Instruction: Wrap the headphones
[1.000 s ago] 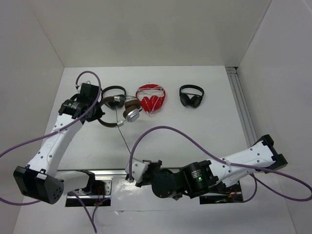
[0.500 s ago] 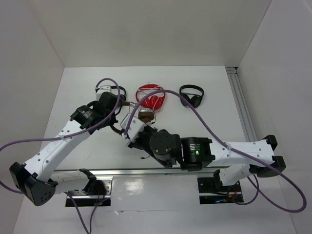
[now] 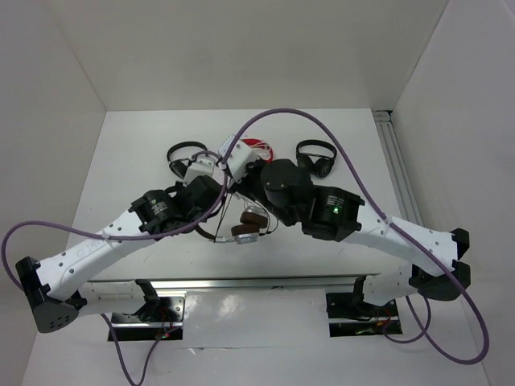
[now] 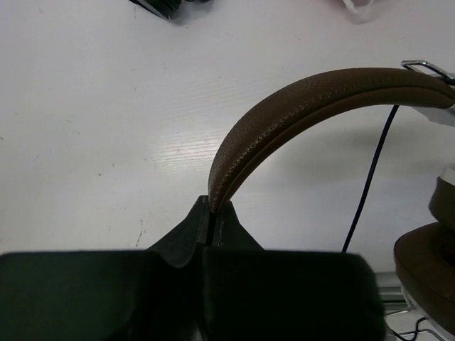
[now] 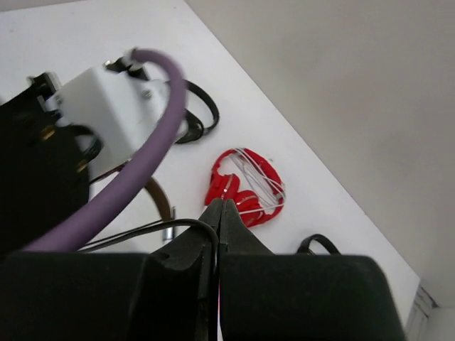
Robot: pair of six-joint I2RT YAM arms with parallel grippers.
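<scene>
Headphones (image 3: pixel 248 227) are held near centre of table (image 3: pixel 137 161): headband (image 4: pixel 320 92) is clamped by left gripper (image 4: pixel 211 213), cable (image 5: pixel 170 223) is pinched by right gripper (image 5: pixel 217 213). Cable should be wound taut, in close turns.

You are looking at headphones (image 4: pixel 313 96) with a bumpy, leather-like brown band, and a smooth, dull white surface (image 4: pixel 92 128).

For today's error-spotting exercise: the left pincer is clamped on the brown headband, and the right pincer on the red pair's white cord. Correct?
No. The right wrist view shows the right pincer clamped on the thin black cable, not the red pair's cord; the rest stands.
</scene>
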